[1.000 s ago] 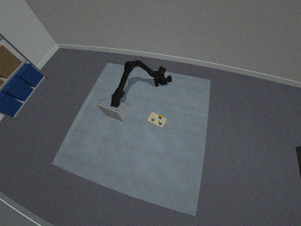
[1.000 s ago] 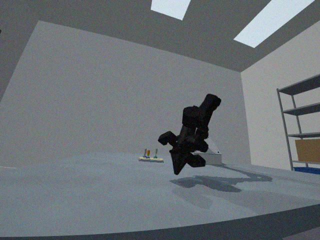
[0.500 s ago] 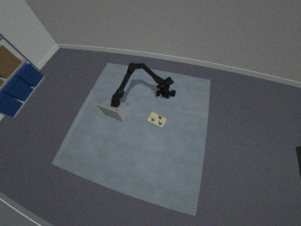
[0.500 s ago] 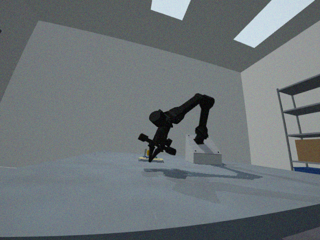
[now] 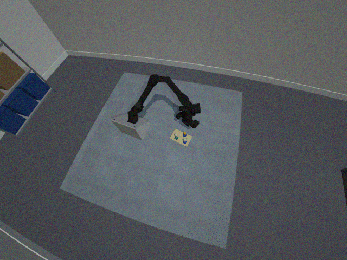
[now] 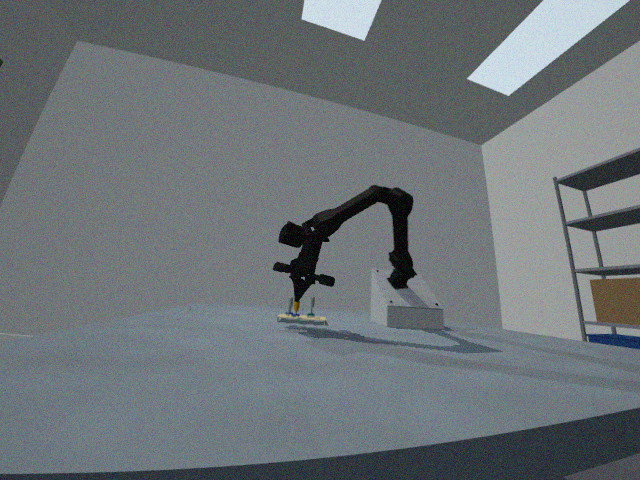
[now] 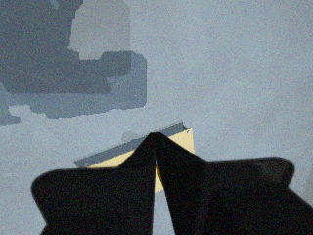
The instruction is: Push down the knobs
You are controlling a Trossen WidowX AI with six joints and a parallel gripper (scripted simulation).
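Observation:
The cream circuit board (image 5: 188, 137) (image 6: 311, 320) (image 7: 183, 144) stands low on the table. An orange knob (image 5: 184, 133) (image 6: 296, 306) stands over a blue potentiometer. A pale knob (image 5: 175, 135) (image 6: 312, 303) stands over a green one, and another pale knob (image 5: 185, 139) (image 6: 290, 303) over a second blue one. How far each knob sits down is too small to tell. My gripper (image 5: 188, 126) (image 6: 296, 300) (image 7: 155, 137) is shut and empty, pointing down. In the exterior view its tips appear just above the orange knob; contact cannot be told. In the wrist view the fingers hide most of the board.
The arm's pale wedge-shaped base (image 5: 141, 130) (image 6: 413, 316) stands on the blue-grey table top (image 5: 156, 179) (image 6: 258, 392), to one side of the board. A shelf rack with blue bins (image 5: 20, 102) stands beyond the table. The arm arches high between its base and the board.

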